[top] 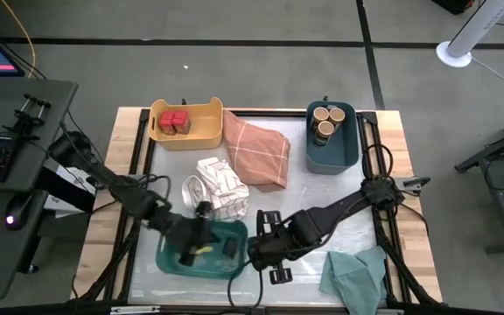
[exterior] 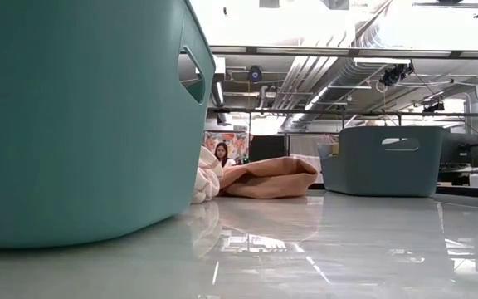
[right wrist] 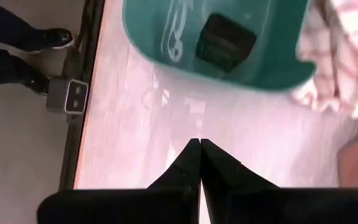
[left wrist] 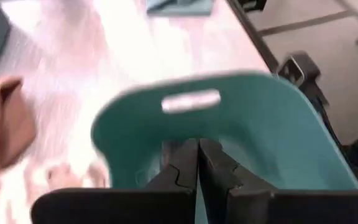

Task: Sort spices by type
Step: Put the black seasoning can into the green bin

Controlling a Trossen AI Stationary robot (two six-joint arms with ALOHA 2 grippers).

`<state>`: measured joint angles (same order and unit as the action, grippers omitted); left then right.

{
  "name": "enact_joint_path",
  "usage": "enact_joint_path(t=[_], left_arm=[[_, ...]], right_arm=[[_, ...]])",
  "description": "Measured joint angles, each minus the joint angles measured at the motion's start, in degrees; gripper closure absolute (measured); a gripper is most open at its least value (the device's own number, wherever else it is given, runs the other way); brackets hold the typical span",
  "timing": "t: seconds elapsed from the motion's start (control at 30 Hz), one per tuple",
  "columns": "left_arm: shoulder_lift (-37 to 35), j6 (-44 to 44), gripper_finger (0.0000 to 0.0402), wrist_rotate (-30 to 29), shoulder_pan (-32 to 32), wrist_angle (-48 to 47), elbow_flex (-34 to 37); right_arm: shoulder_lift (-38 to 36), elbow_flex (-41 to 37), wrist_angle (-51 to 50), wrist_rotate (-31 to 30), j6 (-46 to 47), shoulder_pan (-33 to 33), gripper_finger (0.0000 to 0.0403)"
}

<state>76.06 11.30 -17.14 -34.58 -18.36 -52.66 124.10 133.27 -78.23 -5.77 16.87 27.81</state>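
Tabletop bins (top: 186, 124) and spices (top: 175, 122) show no legible labels.

Two red-topped boxes (top: 175, 121) are seen side by side in the yellow bin (top: 201, 133). Three tan-topped round jars (top: 327, 121) stand upright, clustered in the blue bin (top: 344, 150). A black block (right wrist: 227, 41) lies flat in the teal bin (right wrist: 166, 43).
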Motion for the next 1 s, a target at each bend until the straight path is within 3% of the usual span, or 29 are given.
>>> enact_joint_path(t=[0.23,0.53,1.0], left_arm=[[9.1,-5.1,0.0401,8.5,5.4,17.0,0.0],[15.6,-5.6,0.0401,9.4,5.4,18.6,0.1],[16.5,-8.6,0.0401,10.9,8.8,14.8,0.1]], right_arm=[[-4.0,-0.1,-2.6,-5.7,10.9,3.2,0.0402],[-7.3,-0.1,-3.4,-14.9,20.5,6.5,0.0403],[-7.2,-0.1,-3.4,-18.2,19.2,6.6,0.0403]])
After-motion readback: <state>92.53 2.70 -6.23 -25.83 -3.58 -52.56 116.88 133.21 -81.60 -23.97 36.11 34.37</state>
